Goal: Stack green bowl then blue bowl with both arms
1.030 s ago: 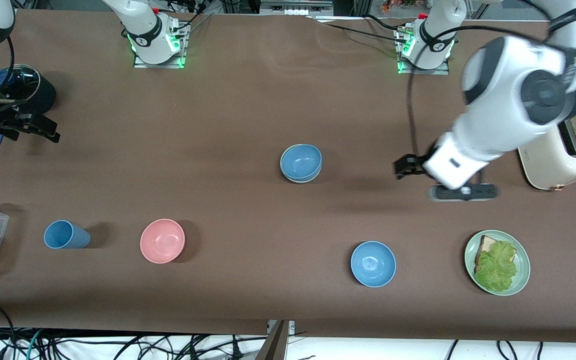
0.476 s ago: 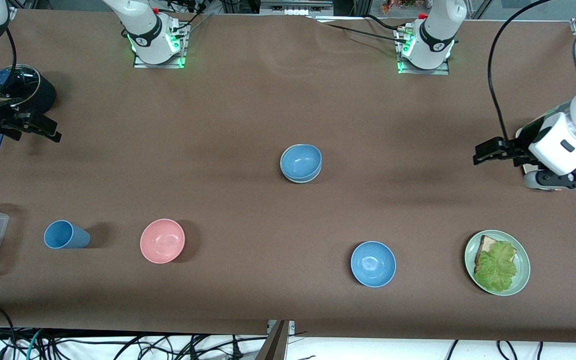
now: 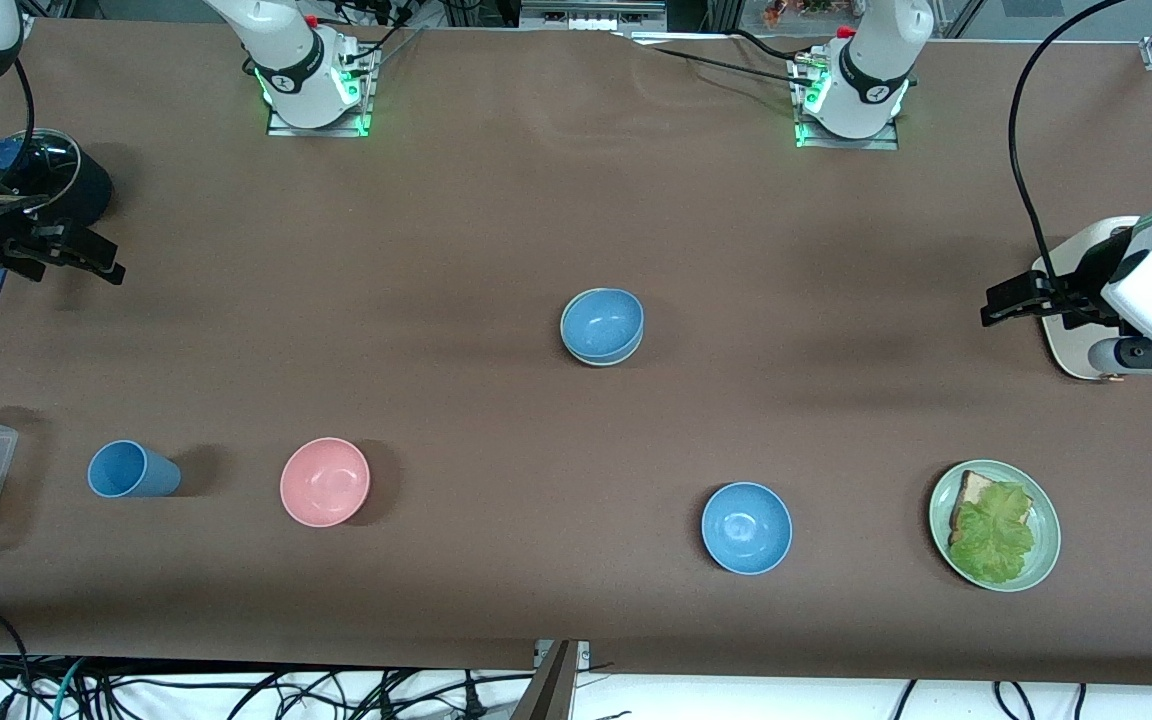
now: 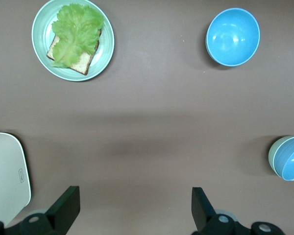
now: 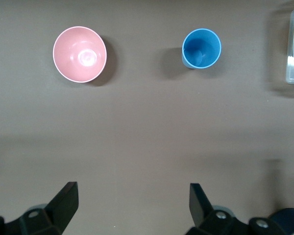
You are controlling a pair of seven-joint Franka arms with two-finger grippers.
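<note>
The blue bowl [image 3: 602, 322] sits inside the green bowl [image 3: 596, 356] in the middle of the front view, so the stacking looks done (only a thin green rim shows). The left gripper [image 4: 132, 208] hangs over the toaster [image 3: 1071, 345] at the frame's right edge, fingers wide and holding nothing. The right gripper [image 5: 132, 205] waits at the upper left edge, wide and empty too.

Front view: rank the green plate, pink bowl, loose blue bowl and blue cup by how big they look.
1. Green plate, clearly widest.
2. Pink bowl and the loose blue bowl: they look alike, so no ranking between them.
3. Blue cup, smallest.
All four lie about equally near the camera, so nearness hardly skews this.
</note>
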